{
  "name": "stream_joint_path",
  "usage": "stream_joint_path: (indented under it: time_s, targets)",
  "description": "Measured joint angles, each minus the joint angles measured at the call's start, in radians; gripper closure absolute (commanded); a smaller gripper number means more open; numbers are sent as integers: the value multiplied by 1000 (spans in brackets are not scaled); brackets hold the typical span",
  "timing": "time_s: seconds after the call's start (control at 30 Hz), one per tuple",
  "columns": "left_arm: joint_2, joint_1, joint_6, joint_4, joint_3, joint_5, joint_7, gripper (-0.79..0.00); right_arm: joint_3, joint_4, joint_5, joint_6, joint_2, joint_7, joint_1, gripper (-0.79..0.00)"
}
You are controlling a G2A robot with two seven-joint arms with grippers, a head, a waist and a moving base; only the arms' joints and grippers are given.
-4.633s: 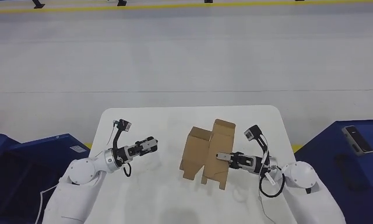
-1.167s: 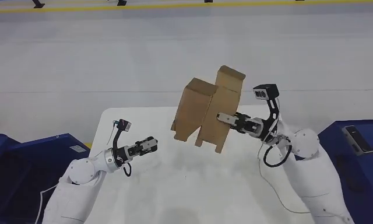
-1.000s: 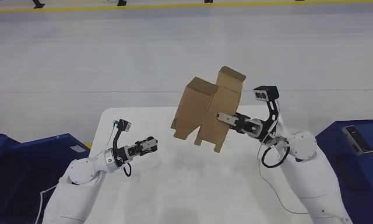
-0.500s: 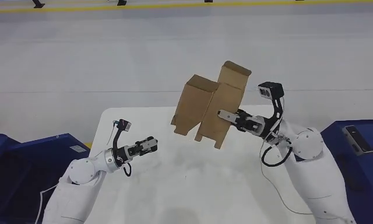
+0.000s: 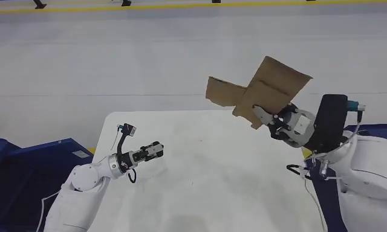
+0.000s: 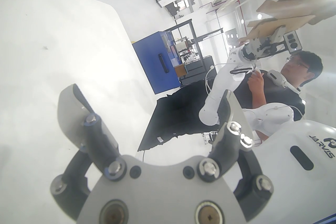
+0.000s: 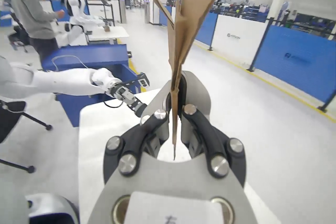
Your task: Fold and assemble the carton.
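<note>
Step in hand: it looks like you are presenting the flat carton so it can be opened; no fold is made yet.
Worktop (image 5: 199, 177): bring the carton back down over its middle, so one edge can brace against the surface while you square it up.
Carton (image 5: 272, 87): it is a flattened brown blank, raised in the air at about 1 o'clock from the worktop's centre, over the far right corner and touching nothing but the clamp. Pinched at one edge only, it will likely swing, so turn it slowly.
Right end effector (image 7: 175, 93): it is clamped on the carton's near edge, with the board running straight up between the jaws. Keep that grip firm.
Left end effector (image 5: 158, 150): its jaws are spread and hold nothing; it sits low over the worktop at about 10 o'clock, well apart from the carton. You will probably need it to pull the far panel open.
Inside the carton: nothing; the panels lie nearly flat together, so no cavity has formed.
</note>
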Motion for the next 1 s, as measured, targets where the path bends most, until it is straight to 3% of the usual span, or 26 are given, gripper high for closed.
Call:
stream_joint_path:
  time_s: [0.1,0.33,0.53,0.67,0.8,0.9,1.0]
  targets:
    - [0,0,0,0,0,0,0,-785,-42,-64,-211,-46,1,-40,-13,0]
    - [0,0,0,0,0,0,0,-785,-205,-63,-720,-128,4,-179,22,0]
    - [0,0,0,0,0,0,0,-785,-371,-63,-1257,-86,17,-375,53,0]
    - [0,0,0,0,0,0,0,-785,-472,-63,-1625,104,26,-465,-6,0]
    - [0,0,0,0,0,0,0,-785,-559,-63,-1967,360,32,-453,-109,0]
    - [0,0,0,0,0,0,0,-785,-600,-63,-2100,476,31,-435,-175,0]
    - [0,0,0,0,0,0,0,-785,-597,-63,-2094,534,28,-437,-204,0]
